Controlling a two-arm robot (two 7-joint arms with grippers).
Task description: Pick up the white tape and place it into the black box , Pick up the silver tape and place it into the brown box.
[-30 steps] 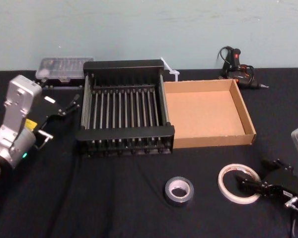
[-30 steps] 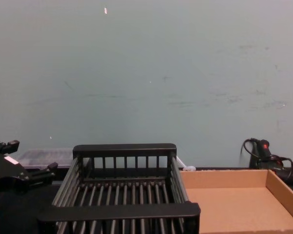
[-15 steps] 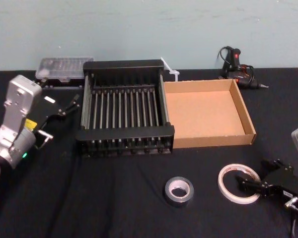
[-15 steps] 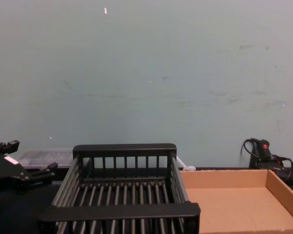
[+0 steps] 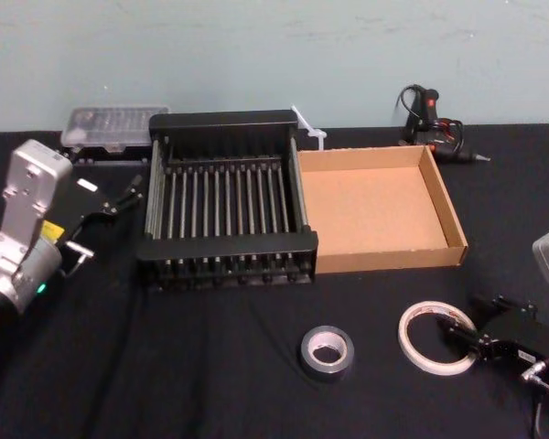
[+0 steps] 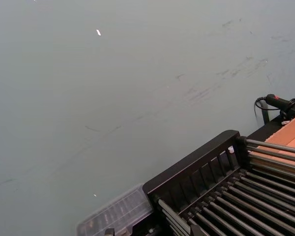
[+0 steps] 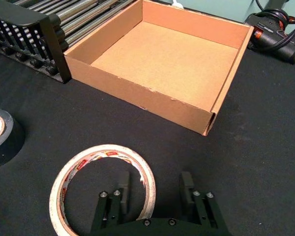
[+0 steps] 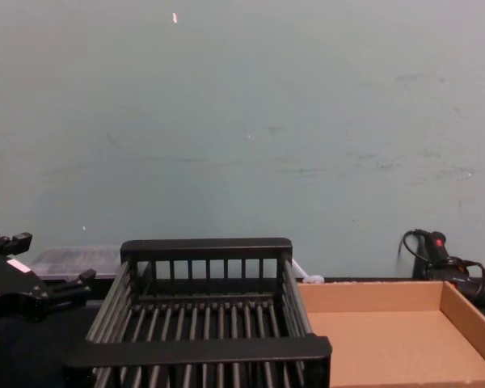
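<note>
While both rolls lie loose, white-tape pickup is in hand.
Right gripper (image 7: 155,184), fingers apart, straddles white tape (image 7: 103,188) rim; closing comes next.

Silver tape (image 5: 327,352) lies left of white tape (image 5: 436,337), before both boxes.

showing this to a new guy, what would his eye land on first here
Likely the black slatted crate and the tan cardboard tray side by side at the table's middle. Nearer the robot lie the silver tape and the white tape, whose rim the open right gripper straddles. The left gripper waits left of the crate.
</note>
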